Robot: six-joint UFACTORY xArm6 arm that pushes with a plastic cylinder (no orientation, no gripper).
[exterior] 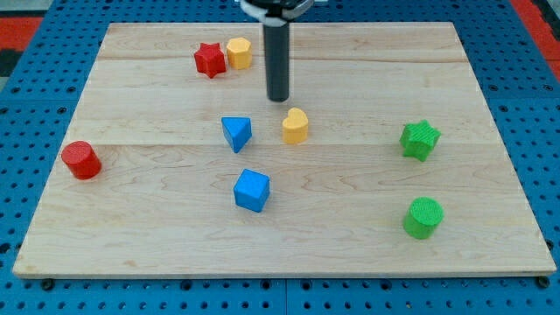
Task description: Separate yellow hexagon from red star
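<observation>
You're risking dragging the red star block (209, 59) along: it's touching the yellow hexagon block (239, 52), while my tip (278, 99) is hanging free to their right, touching nothing.

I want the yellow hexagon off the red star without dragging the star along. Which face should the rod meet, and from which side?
Probably its left face, at the seam with the red star. The yellow hexagon sits touching the star's right side, so push rightward from a start just above or below that seam. My tip now stands to the hexagon's lower right, so it must circle round first.
</observation>
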